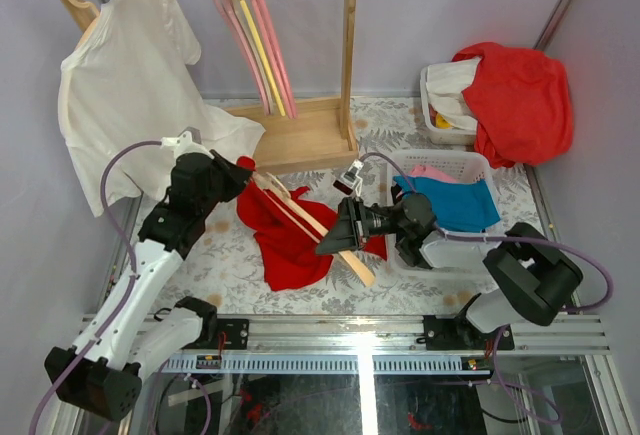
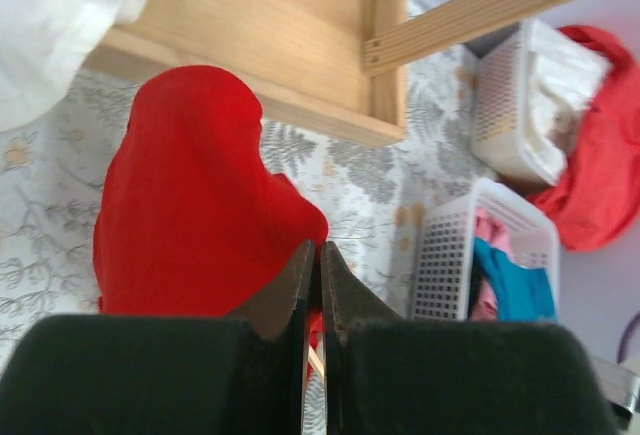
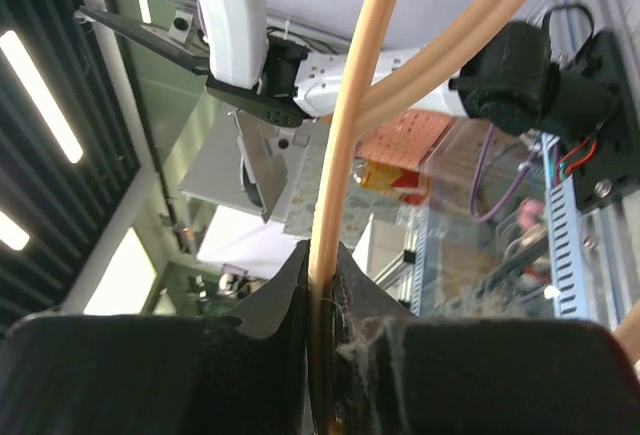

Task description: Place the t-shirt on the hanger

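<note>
The red t-shirt point(image 1: 290, 245) lies crumpled on the patterned table, with one edge lifted up to my left gripper point(image 1: 243, 173). In the left wrist view the t-shirt point(image 2: 190, 205) rises as a hump just beyond that gripper point(image 2: 317, 247), whose jaws are shut on a fold of it. The pale wooden hanger point(image 1: 300, 213) lies slanted across the shirt. My right gripper point(image 1: 330, 243) is shut on its lower arm. In the right wrist view the hanger point(image 3: 350, 105) runs up from between the closed jaws of the right gripper point(image 3: 320, 250).
A wooden rack point(image 1: 300, 135) stands behind, with a white t-shirt point(image 1: 130, 85) and pink hangers point(image 1: 255, 35) on its rail. At the right, a white basket point(image 1: 450, 158) holds blue and pink cloth. A second basket point(image 1: 432, 105) behind it carries a red-orange garment point(image 1: 520, 100).
</note>
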### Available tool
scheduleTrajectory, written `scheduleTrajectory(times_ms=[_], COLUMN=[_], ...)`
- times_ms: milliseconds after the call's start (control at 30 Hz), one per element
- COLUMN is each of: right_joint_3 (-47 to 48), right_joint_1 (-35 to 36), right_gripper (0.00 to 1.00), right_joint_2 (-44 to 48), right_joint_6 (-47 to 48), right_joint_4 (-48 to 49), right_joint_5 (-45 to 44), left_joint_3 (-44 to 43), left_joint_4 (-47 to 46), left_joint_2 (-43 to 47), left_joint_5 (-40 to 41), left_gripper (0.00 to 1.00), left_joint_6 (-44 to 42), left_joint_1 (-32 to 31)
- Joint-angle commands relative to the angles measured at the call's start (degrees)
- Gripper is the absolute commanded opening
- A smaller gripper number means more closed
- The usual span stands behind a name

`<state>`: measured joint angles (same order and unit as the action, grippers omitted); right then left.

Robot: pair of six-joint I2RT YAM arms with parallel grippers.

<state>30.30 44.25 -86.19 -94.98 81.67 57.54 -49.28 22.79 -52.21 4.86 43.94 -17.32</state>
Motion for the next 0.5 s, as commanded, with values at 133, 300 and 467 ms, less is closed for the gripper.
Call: scheduleTrajectory(times_ms=[133,300,467], right_joint_3=[3.8,4.1,0.5], right_joint_1=[0.5,0.6,0.8], right_gripper=[0.0,0.0,0.0], right_joint_2=[15.9,14.4,5.6], right_joint_6=[25.8,22.2,4.0], right_joint_4=[-24.3,-19.0,4.9], right_joint_5=[-13.7,-12.5,-9.1], left_joint_3=[-7.8,-10.8,-11.5], left_joint_4=[1.6,1.3,1.1], left_joint_2=[4.7,4.6,4.4], left_joint_5=[-5.8,-10.6,-12.9], left_gripper=[0.0,0.0,0.0], left_joint_6=[1.3,1.4,0.6], left_joint_1=[-2.0,-2.1,-2.7])
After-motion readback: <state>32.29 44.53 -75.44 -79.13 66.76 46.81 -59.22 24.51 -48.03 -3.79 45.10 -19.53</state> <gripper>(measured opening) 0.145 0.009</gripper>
